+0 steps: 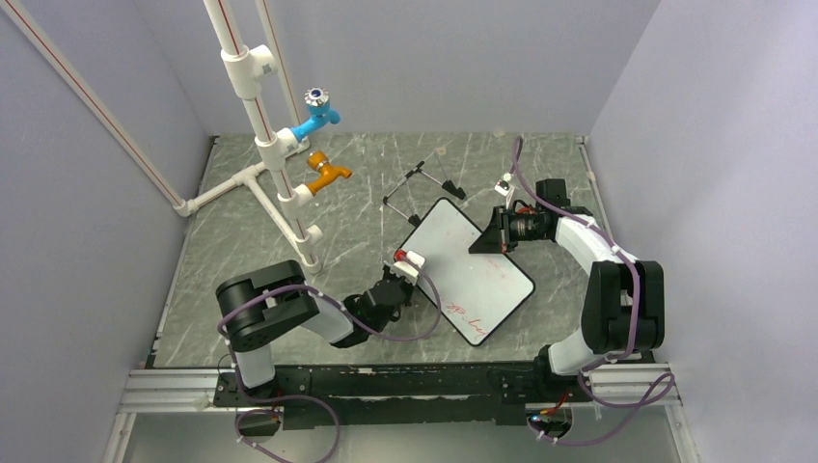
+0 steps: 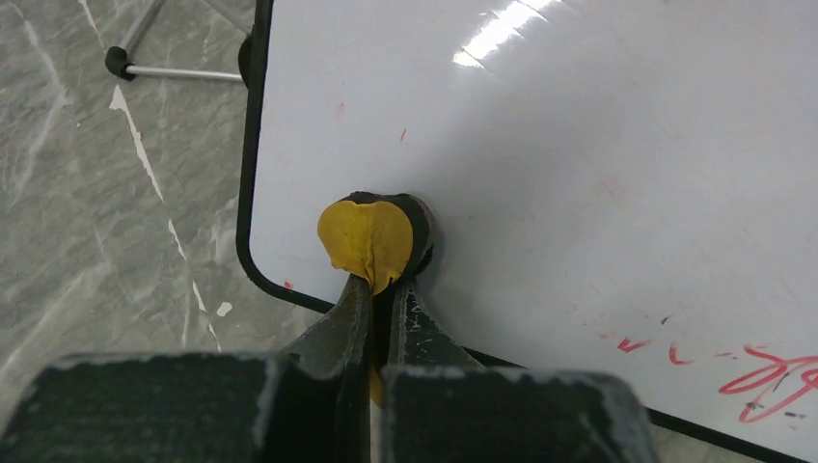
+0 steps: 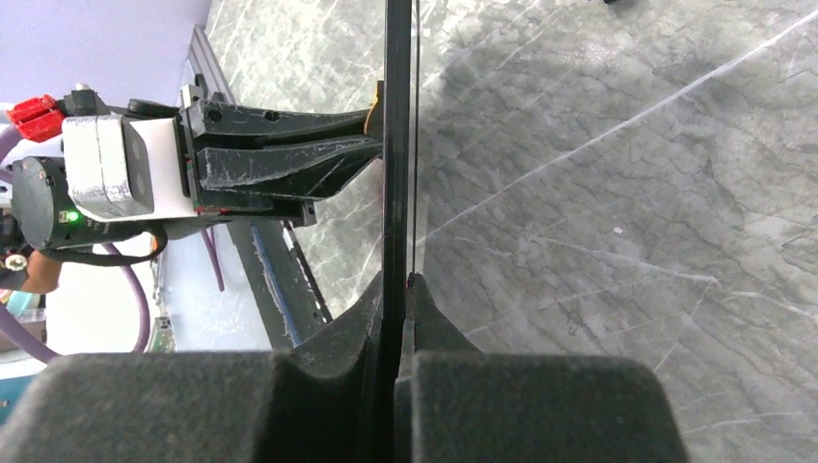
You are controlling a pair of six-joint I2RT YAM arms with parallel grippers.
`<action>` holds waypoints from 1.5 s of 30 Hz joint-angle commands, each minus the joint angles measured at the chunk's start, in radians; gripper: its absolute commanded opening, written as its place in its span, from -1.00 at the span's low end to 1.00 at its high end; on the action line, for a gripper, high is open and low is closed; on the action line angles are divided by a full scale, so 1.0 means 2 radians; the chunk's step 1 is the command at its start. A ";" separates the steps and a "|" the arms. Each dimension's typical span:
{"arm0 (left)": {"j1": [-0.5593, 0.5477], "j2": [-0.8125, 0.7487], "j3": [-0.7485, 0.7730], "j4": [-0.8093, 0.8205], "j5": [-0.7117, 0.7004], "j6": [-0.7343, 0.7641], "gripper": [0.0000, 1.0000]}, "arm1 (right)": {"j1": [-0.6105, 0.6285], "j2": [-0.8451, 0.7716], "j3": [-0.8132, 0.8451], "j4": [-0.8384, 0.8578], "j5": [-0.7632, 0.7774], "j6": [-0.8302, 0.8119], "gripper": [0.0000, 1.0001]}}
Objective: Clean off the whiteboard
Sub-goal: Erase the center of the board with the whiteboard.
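Whiteboard (image 1: 470, 275), centre frame over table (image 1: 289, 193): edge pinched shut in right end effector (image 3: 398, 289), left end effector (image 2: 382, 294) clamped on yellow eraser (image 2: 368, 239) pressed to it; risk, hard wiping could lever board from that thin grip.
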 commanded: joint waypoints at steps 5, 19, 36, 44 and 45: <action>-0.057 0.007 -0.004 0.059 0.077 0.054 -1.00 | 0.000 -0.003 0.009 0.000 -0.068 -0.005 -1.00; -0.063 0.011 -0.011 0.018 0.037 -0.015 -1.00 | 0.001 0.003 0.011 -0.010 -0.073 -0.020 -1.00; -0.089 0.011 -0.008 0.057 0.080 0.056 -1.00 | 0.001 0.004 0.014 -0.020 -0.081 -0.035 -1.00; -0.123 0.053 0.055 -0.009 -0.009 0.073 -1.00 | 0.000 0.002 0.016 -0.024 -0.083 -0.037 -1.00; -0.119 0.054 0.058 -0.019 -0.027 0.073 -1.00 | 0.000 0.001 0.016 -0.024 -0.084 -0.037 -1.00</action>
